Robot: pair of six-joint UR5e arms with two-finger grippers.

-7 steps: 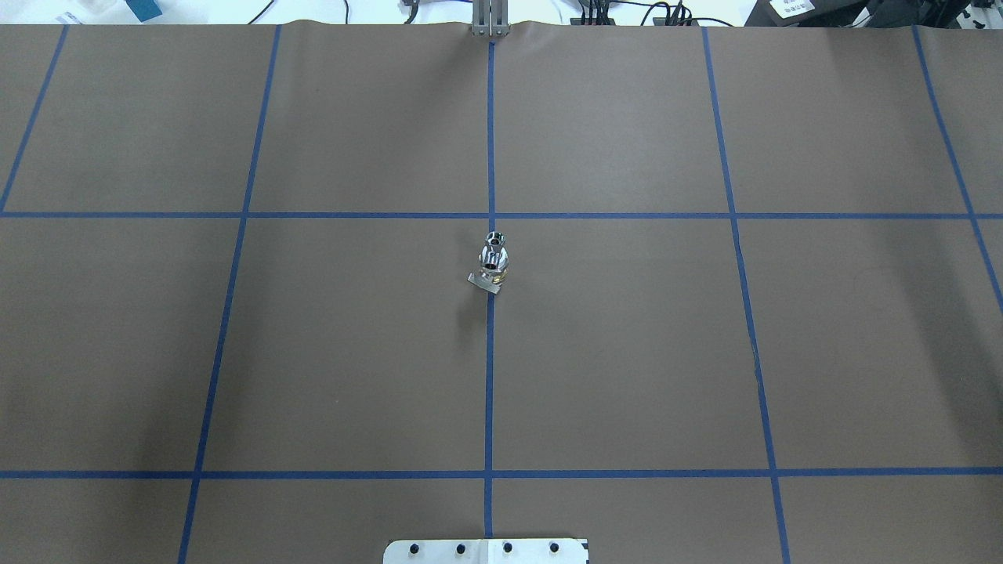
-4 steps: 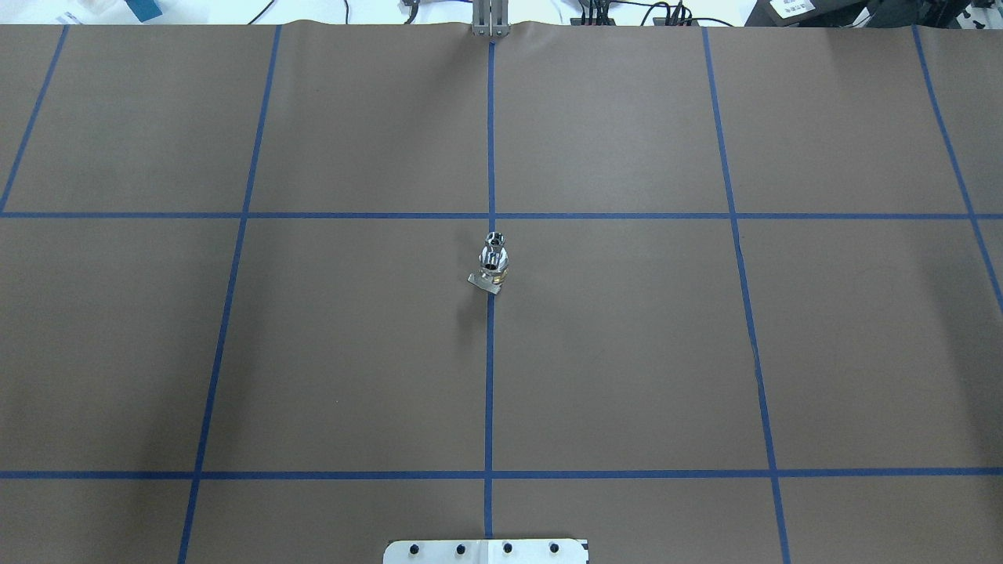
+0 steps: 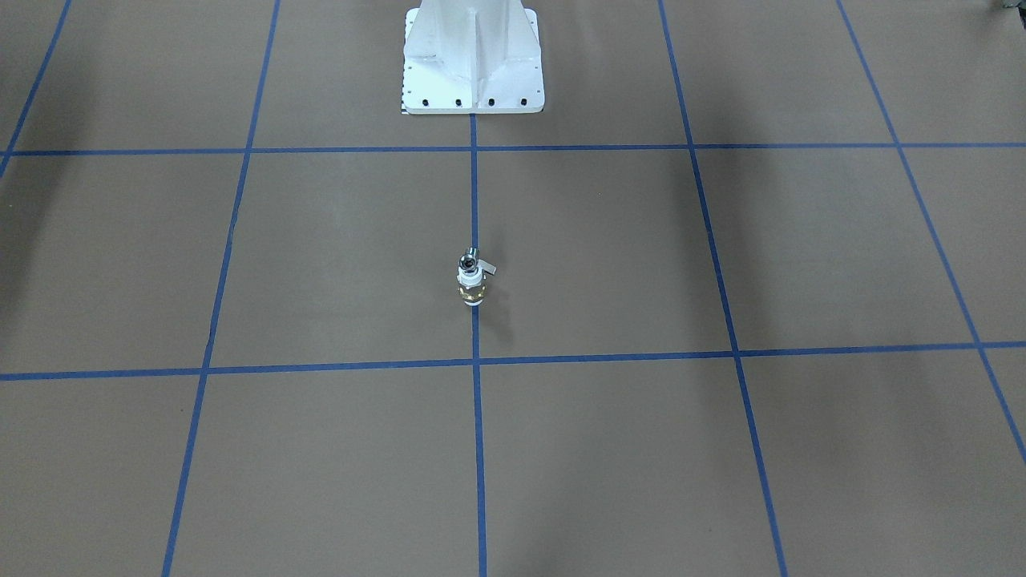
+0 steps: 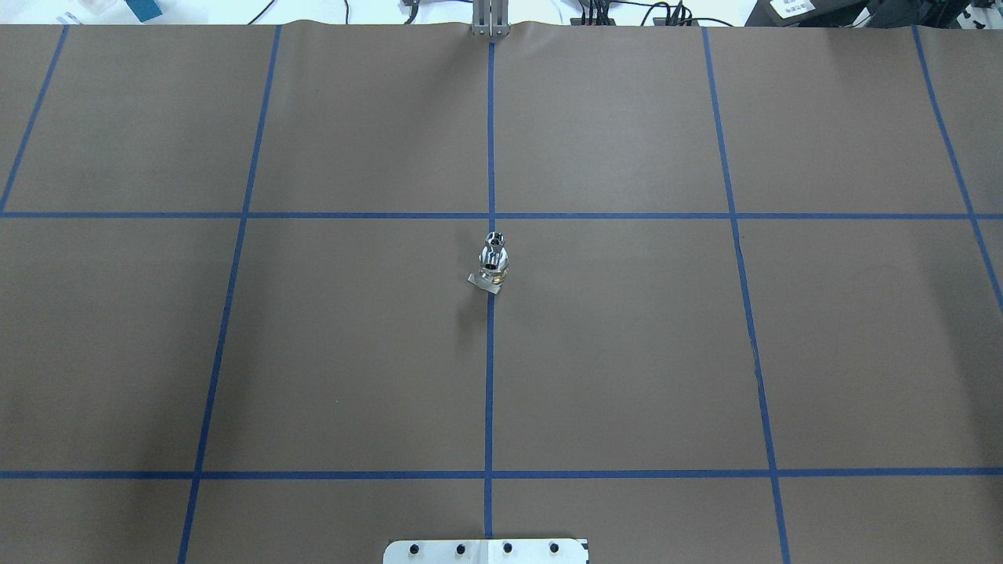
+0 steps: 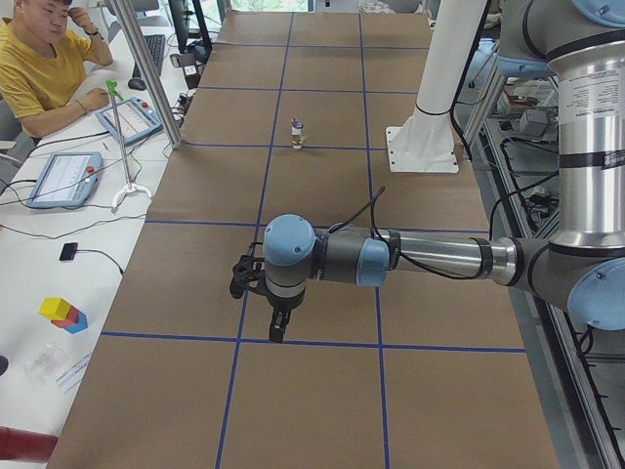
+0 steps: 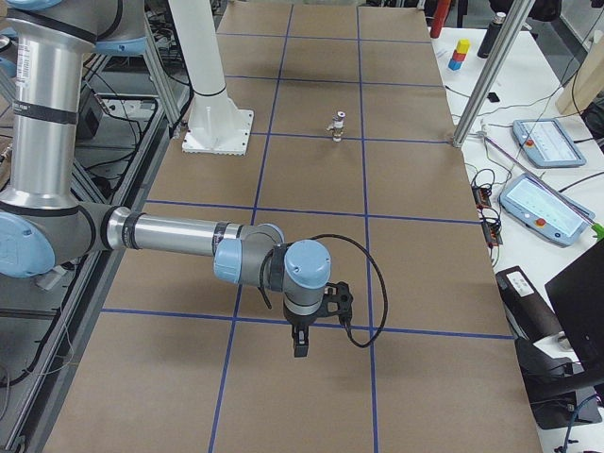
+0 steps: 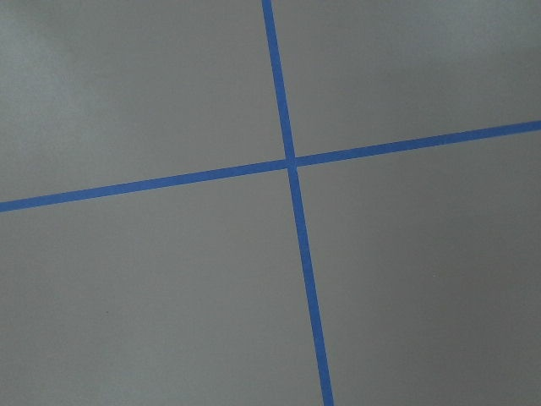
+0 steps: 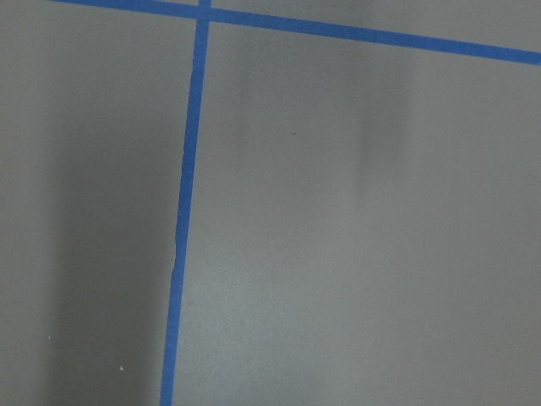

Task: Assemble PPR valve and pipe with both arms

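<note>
The PPR valve [image 3: 471,287], white with a brass band low down and a grey lever tab, stands upright on the centre tape line mid-table. It also shows in the overhead view [image 4: 494,265]. The pipe [image 3: 467,261], a silvery stub with a dark round end, sits on the valve's upper end, and shows in the overhead view [image 4: 495,238] too. My left gripper [image 5: 278,327] hangs over the table far from them, seen only from the side. My right gripper [image 6: 299,344] likewise. I cannot tell whether either is open or shut. Both wrist views show only paper and tape.
Brown paper with a blue tape grid covers the table. The white robot pedestal [image 3: 473,64] stands at the robot's edge. A seated operator [image 5: 39,68], tablets [image 5: 63,176] and a metal post [image 5: 146,68] line the far edge.
</note>
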